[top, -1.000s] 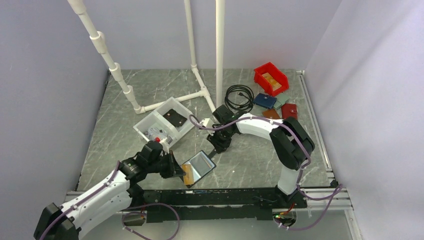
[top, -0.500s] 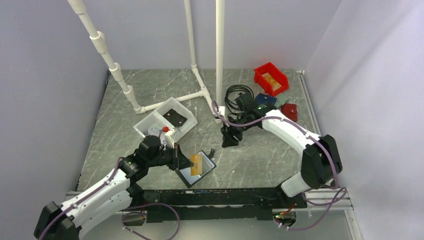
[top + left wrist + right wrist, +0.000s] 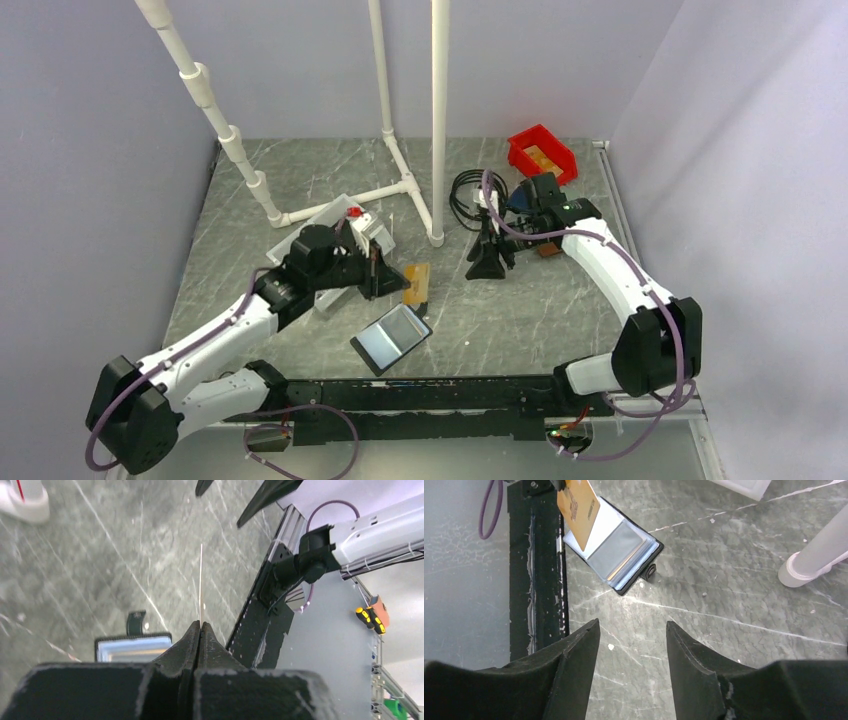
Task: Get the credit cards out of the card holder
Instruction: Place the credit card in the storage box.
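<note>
The gold card is out of the holder; the left gripper is clamped tight on one end of it and holds it raised, just beyond the holder; the holder lies open and flat on the table near the front edge. The right gripper hangs with its jaws apart and empty, well apart toward the back right. The step in hand looks like carrying the first card away. Next it likely wants the open right gripper to take the card, then a release; a tan edge inside the holder may be another card to pull. Print on the gold card is too blurred to read; no other writing shows.
</note>
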Robot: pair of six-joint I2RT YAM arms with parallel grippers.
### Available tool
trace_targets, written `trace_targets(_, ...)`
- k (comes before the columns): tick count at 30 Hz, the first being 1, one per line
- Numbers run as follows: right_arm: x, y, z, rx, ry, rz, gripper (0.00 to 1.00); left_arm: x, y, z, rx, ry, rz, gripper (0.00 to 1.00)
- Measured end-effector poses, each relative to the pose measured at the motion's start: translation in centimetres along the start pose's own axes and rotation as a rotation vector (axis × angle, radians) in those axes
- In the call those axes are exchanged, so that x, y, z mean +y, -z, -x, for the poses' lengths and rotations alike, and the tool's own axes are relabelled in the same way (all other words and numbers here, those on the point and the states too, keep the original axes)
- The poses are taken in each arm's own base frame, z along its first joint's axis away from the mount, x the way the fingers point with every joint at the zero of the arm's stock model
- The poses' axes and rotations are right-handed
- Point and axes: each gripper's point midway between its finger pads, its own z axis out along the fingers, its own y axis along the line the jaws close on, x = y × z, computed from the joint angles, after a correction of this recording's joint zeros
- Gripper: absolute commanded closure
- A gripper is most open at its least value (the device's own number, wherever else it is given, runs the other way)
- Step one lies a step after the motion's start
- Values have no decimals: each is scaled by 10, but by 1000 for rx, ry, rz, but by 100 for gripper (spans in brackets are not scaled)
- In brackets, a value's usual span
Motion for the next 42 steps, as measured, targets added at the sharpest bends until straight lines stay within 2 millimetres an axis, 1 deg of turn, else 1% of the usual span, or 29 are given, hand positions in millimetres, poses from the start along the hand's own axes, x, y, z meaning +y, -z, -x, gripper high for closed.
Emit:
trace_targets(4,-1,11,6,-50,-1,-11,43,-6,-6,37,-29,-92,-6,100)
trace_targets(7,-2,20,11,-89,3,-24,40,-4,-13,59,-41,-146,3,100)
trace_targets(12,-4,35,14,-146,-2,-48,39,9,-27,87,-31,-233,19,100)
trace_targets(15,-7,42,14,-172,-1,-59,38,16,-34,98,-39,-261,5,100)
trace_targets(21,-8,46,12,-199,15,-50,38,46,-47,97,-7,-202,-16,100)
trace_targets(24,-10,44,7,-199,12,-33,38,56,-50,97,5,-160,-21,100)
trace_targets(31,-12,34,-8,-197,-18,30,37,51,-45,101,-9,-183,-32,100)
trace_targets(36,-12,31,-9,-200,-25,46,37,51,-43,102,-19,-196,-24,100)
trace_targets(42,-11,18,-11,-190,-49,86,36,53,-45,96,-25,-183,-28,100)
